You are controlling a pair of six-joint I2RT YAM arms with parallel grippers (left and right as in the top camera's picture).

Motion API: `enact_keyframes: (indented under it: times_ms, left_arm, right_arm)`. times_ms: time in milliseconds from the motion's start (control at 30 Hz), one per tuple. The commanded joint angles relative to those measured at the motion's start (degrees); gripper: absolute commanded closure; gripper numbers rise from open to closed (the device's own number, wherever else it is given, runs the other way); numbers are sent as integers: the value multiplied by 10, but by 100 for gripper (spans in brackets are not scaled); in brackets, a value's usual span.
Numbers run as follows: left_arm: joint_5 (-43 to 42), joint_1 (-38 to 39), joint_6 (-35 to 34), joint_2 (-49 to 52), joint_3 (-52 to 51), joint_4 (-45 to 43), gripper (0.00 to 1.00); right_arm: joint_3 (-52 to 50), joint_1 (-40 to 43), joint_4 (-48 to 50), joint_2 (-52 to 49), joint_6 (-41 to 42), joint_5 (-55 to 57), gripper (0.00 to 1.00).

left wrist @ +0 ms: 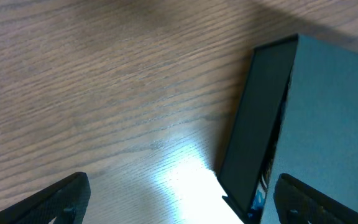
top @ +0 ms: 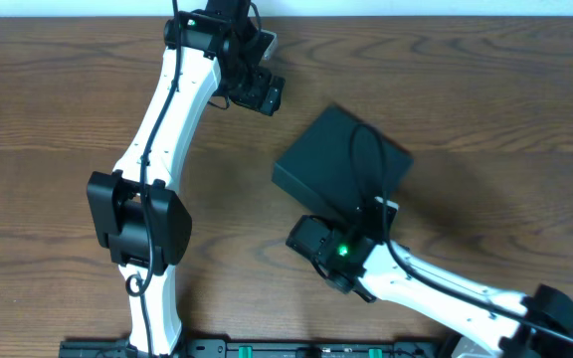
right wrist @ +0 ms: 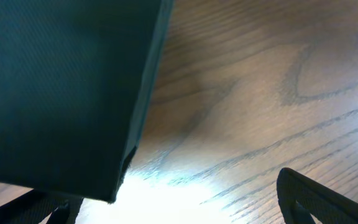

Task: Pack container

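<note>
Overhead and wrist views of the packing scene. We see the container (top: pixel 338 167), a dark, matte, square box, lying near the middle of the wooden surface (top: pixel 58 119). It is turned so that its corners point toward the edges of the view, and its top face is flat and shut as far as we can tell. A thin black cable (top: pixel 356 149) from the right arm (top: pixel 436 293) loops across its top.

The left arm (top: pixel 162 119) reaches toward the far side of the surface, and its gripper sits apart from the container's far-left corner. In the left wrist view we find the left gripper (left wrist: pixel 179 190) with its fingers (left wrist: pixel 67 199) spread wide above bare wood. The container's side wall rises at the right, behind the right-hand finger. A small blue fleck shows in a seam low on that wall; we cannot tell what it is.

The right arm comes in from the near right, with its wrist at the container's near edge. In the right wrist view the right gripper (right wrist: pixel 166 196) is likewise spread apart and holds nothing. The container's corner fills the upper left of that view, above the left-hand finger (right wrist: pixel 45 208). We cannot tell whether that finger touches the box.
</note>
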State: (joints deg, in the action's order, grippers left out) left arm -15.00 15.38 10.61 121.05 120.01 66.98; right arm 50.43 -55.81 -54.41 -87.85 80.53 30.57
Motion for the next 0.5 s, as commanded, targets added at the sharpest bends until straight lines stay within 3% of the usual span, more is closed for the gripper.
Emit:
enact_keyframes:
  times_ms: [0,467]
  left_arm:
    - [-1,-3,10,-2,-4,0,5]
    - [-3,-3,10,-2,-4,0,5]
  right_arm:
    - [-5,16,-7,-24,8,38,1]
    - [-5,90,-47,-31,9,51,1]
